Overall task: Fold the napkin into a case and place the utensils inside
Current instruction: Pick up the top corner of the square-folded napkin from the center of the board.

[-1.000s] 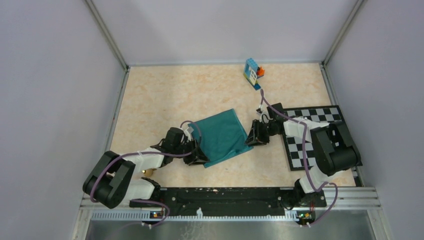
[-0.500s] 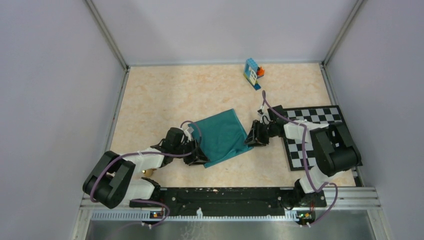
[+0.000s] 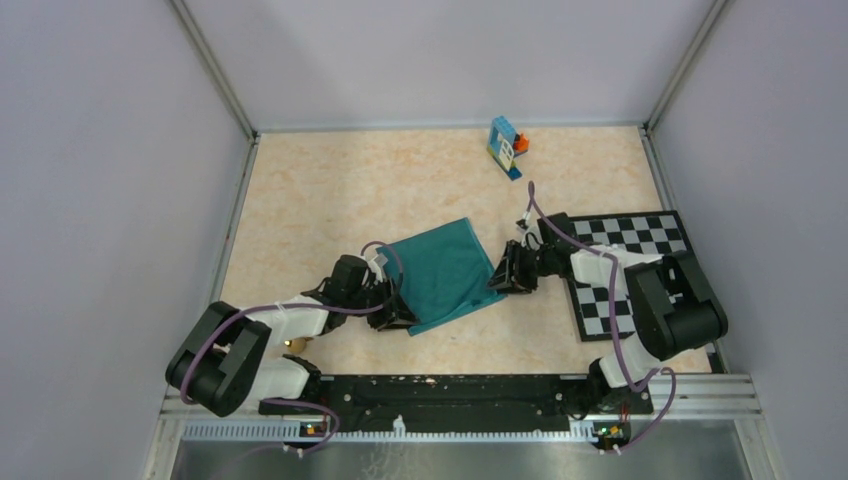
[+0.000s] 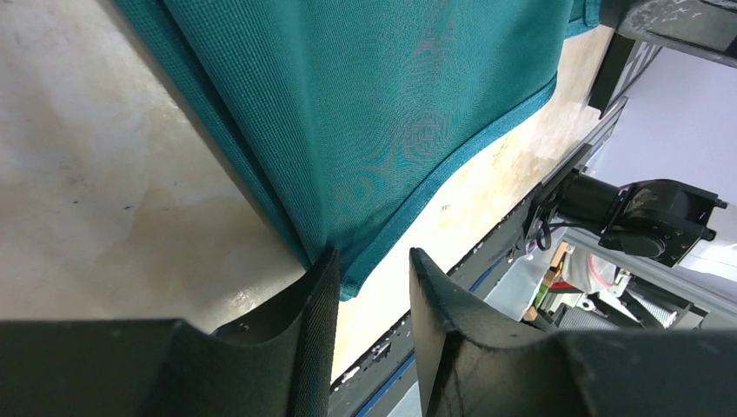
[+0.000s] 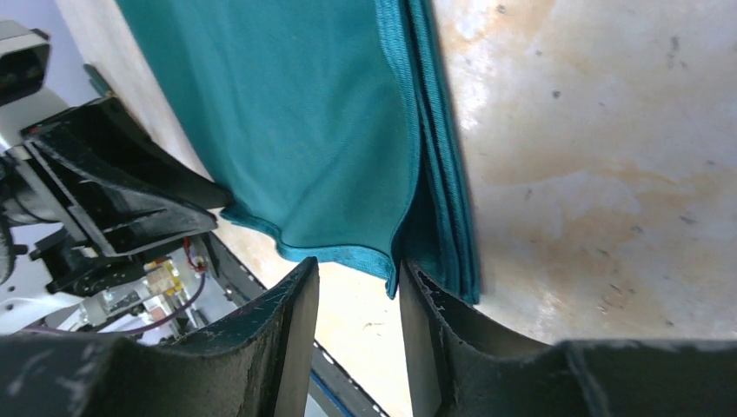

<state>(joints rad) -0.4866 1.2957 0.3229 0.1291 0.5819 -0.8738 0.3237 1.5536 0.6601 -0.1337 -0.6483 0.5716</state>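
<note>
The teal-green napkin (image 3: 440,272) lies folded into a rough square in the middle of the table. My left gripper (image 3: 402,316) is at its near-left corner, low on the table. In the left wrist view the gripper (image 4: 374,261) is open, with the napkin's (image 4: 365,104) hemmed corner at the tip of the left finger (image 4: 313,321). My right gripper (image 3: 497,283) is at the napkin's right corner. In the right wrist view it (image 5: 358,269) is open, and the layered corner of the napkin (image 5: 304,130) touches the right finger (image 5: 430,339). The utensils are not clearly in view.
The checkerboard mat (image 3: 640,262) lies at the right, partly under my right arm. Blue-orange toy blocks (image 3: 507,146) stand by the back wall. A small golden bit (image 3: 293,345) peeks out from under my left arm. Walls enclose three sides.
My right arm's elbow has shifted a little down and to the right. Both grippers and the napkin have stayed almost where they were.
</note>
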